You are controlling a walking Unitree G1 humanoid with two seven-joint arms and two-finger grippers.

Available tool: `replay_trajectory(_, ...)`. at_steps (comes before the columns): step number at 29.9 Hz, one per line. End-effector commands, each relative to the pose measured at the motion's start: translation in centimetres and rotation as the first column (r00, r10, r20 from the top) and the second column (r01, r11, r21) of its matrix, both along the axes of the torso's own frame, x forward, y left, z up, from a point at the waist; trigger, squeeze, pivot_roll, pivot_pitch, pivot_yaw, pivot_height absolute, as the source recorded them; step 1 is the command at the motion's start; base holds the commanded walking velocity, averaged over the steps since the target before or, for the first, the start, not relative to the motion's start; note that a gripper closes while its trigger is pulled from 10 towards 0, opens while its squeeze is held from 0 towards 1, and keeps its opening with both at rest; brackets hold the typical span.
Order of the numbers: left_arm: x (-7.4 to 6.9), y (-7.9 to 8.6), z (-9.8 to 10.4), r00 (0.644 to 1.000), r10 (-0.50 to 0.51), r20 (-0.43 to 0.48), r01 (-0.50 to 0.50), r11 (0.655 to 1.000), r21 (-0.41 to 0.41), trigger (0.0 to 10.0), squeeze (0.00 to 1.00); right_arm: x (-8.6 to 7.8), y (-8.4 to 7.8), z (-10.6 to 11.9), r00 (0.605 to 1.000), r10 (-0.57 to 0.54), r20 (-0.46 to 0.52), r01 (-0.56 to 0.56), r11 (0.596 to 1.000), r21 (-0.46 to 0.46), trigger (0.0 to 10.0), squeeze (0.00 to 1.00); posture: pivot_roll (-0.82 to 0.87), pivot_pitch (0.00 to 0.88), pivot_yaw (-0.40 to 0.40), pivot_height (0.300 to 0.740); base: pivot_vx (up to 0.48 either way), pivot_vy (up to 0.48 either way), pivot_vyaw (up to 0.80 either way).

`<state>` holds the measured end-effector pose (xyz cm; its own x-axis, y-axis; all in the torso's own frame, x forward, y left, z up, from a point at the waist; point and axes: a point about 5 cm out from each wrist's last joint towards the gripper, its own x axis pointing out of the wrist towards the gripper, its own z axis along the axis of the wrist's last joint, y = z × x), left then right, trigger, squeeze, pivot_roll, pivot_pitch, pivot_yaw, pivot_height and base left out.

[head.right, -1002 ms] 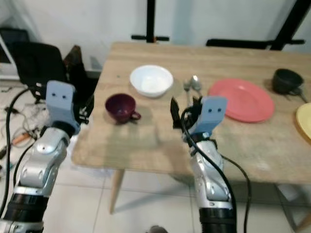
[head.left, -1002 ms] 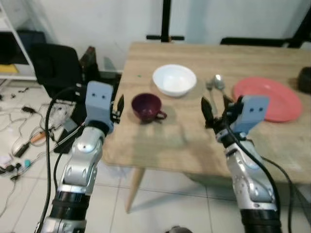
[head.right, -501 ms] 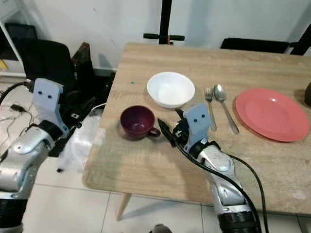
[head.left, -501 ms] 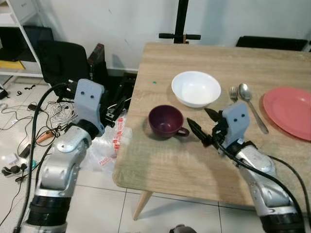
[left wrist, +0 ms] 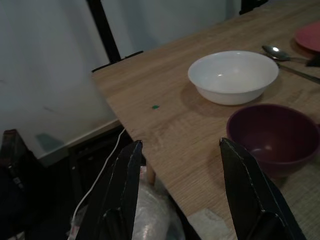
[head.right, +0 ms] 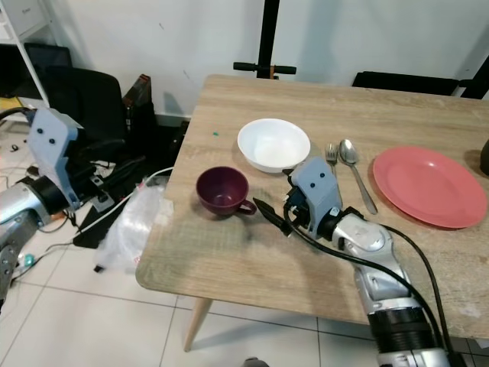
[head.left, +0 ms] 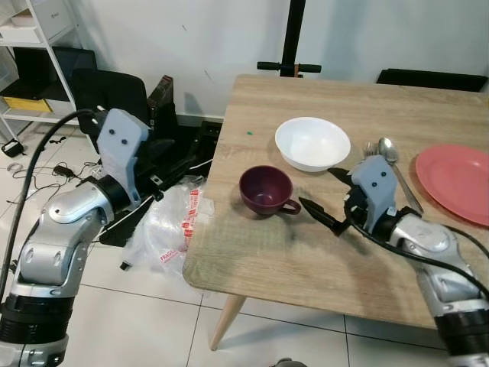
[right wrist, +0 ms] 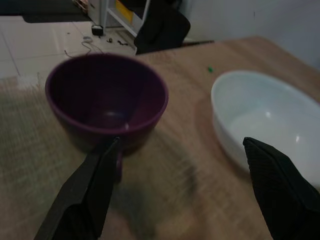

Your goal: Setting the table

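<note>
- Resting on a light wooden bench, a dark purple ceramic cup with a side handle is seen at the centre of the left eye view.
- A round white ceramic bowl is placed just behind the cup, towards the upper middle of the frame, apart from it.
- A metal fork and a metal spoon are laid side by side between the bowl and a flat round red plate at the right edge.
- The right gripper is held low over the bench just to the right of the cup, its two black fingers spread wide apart; one fingertip lies close by the cup's handle, and whether it touches cannot be told.
- The left gripper is held off the bench's left edge, at the left of the frame, its fingers apart and holding nothing.
- A crumpled clear plastic bag lies on the white tiled floor beside the bench, near a black office chair.
</note>
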<state>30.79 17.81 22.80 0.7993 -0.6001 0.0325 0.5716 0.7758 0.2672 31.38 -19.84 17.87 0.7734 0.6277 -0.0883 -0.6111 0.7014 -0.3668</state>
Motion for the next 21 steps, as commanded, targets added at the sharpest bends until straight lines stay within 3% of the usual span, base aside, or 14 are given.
replay_trajectory(1,0.4,-0.1,-0.2,0.999,-0.025,-0.033,0.025,1.000,0.010,10.0,0.00,0.1,-0.6,0.5,0.998,0.061,-0.015,-0.061,0.997,-0.035,10.0,1.00,-0.11,0.000,0.058,0.740,0.000,0.000,0.00)
replay_trajectory(7,0.6,-0.2,0.0,0.999,-0.037,-0.032,0.038,0.999,0.016,10.0,0.00,0.1,-1.1,1.6,0.993,0.116,-0.018,-0.117,0.990,-0.078,10.0,1.00,-0.11,0.000,0.061,0.740,0.000,0.000,0.00)
replay_trajectory(8,0.7,-0.2,0.0,0.999,-0.041,-0.034,0.042,0.999,0.017,10.0,0.00,-0.1,-1.1,1.3,0.990,0.135,-0.038,-0.138,0.985,-0.099,10.0,0.77,-0.11,0.000,0.062,0.740,0.000,0.000,0.00)
replay_trajectory(9,0.7,-0.3,0.0,0.998,-0.048,-0.036,0.048,0.999,0.019,10.0,0.00,-0.3,-0.9,0.6,0.983,0.166,-0.082,-0.175,0.977,-0.122,10.0,0.00,-0.12,0.000,0.064,0.740,0.000,0.000,0.00)
replay_trajectory(16,0.8,-0.6,0.0,0.998,-0.059,-0.037,0.059,0.998,0.021,10.0,0.00,-0.8,-0.2,-1.9,0.946,0.239,-0.220,-0.260,0.963,-0.072,10.0,0.00,-0.11,0.000,0.062,0.740,0.000,0.000,0.00)
replay_trajectory(21,0.7,-0.6,0.1,0.998,-0.058,-0.034,0.059,0.998,0.021,10.0,0.00,0.1,0.3,-2.1,0.947,0.237,-0.216,-0.249,0.968,-0.031,10.0,0.00,-0.10,0.004,0.057,0.740,0.000,0.000,0.00)
